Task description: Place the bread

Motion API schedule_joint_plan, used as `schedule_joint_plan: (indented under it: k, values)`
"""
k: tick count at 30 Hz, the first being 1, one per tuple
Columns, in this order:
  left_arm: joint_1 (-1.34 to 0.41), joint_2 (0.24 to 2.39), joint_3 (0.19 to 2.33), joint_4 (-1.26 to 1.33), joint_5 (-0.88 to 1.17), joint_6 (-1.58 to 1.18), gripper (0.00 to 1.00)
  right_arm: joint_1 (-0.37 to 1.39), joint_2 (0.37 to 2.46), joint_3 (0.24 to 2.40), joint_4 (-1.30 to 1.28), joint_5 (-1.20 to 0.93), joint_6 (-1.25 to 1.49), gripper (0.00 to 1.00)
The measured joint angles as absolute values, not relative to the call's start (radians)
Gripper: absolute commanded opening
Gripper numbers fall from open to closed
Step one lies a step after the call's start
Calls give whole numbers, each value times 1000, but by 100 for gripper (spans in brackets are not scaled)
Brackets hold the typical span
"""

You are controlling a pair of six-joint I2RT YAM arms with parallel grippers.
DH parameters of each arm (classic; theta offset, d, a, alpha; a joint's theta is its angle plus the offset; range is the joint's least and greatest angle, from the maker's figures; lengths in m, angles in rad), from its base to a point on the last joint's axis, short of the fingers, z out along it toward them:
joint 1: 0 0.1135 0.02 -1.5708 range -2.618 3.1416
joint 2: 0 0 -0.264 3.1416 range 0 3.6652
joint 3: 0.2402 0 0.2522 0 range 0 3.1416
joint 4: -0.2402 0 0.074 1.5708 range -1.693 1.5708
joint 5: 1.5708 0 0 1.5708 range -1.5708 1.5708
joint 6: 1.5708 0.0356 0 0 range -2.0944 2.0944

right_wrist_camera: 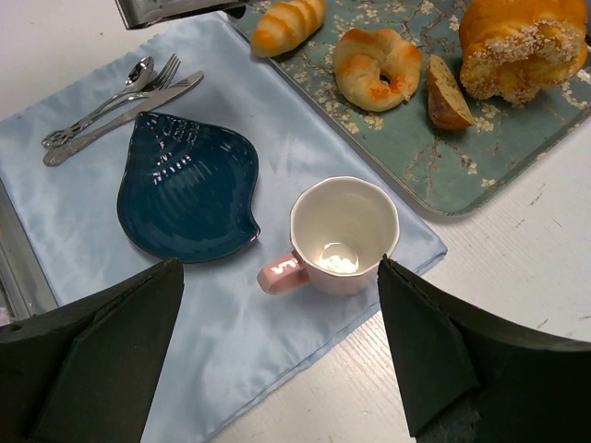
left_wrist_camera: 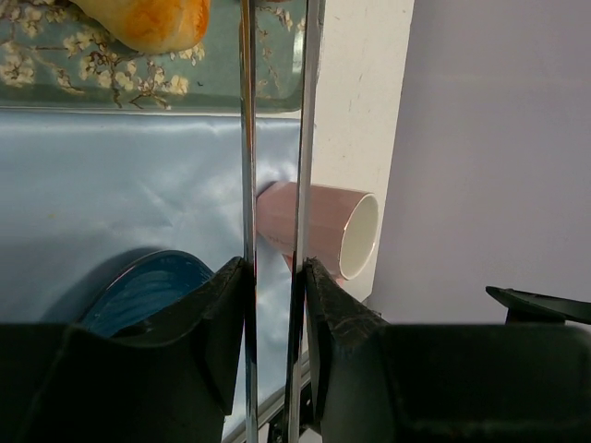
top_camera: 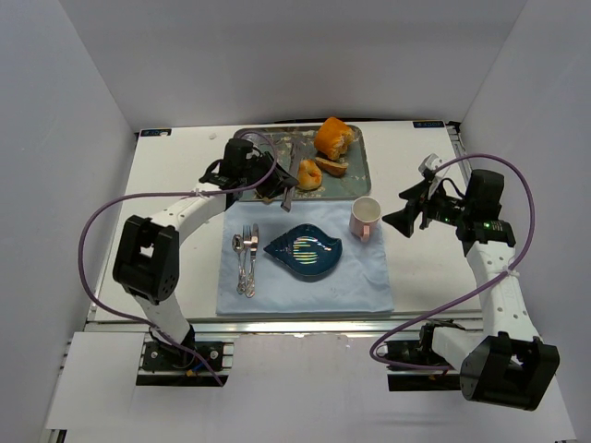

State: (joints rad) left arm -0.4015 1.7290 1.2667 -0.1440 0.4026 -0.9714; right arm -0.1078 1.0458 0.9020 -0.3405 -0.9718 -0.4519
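Observation:
The bread (right_wrist_camera: 446, 92), a small slim piece with dark crust and a tan face, lies on the floral tray (right_wrist_camera: 434, 157) between a curled croissant-like roll (right_wrist_camera: 377, 66) and a big golden-orange bun (right_wrist_camera: 522, 46). From above, the bread (top_camera: 332, 167) sits just below the bun (top_camera: 332, 137). My left gripper (top_camera: 277, 180) hovers over the tray's near left part, shut on metal tongs (left_wrist_camera: 275, 138). The tong arms run up out of the left wrist view, so their tips are hidden. My right gripper (top_camera: 406, 212) stands open, right of the mug, with nothing between its fingers.
A pink mug (top_camera: 366, 217) and a dark blue leaf-shaped plate (top_camera: 305, 251) stand on a light blue cloth (top_camera: 305, 291). Cutlery (top_camera: 246, 258) lies left of the plate. A striped roll (right_wrist_camera: 288, 23) lies on the tray near the tongs. White walls enclose the table.

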Motion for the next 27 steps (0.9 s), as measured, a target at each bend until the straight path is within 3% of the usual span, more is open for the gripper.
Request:
schedule_joint_plan:
  k: [27]
  values:
    - [-458,1880,1350,-99,434,-1083,48,-119,1046,886,-337,-978,-451,89]
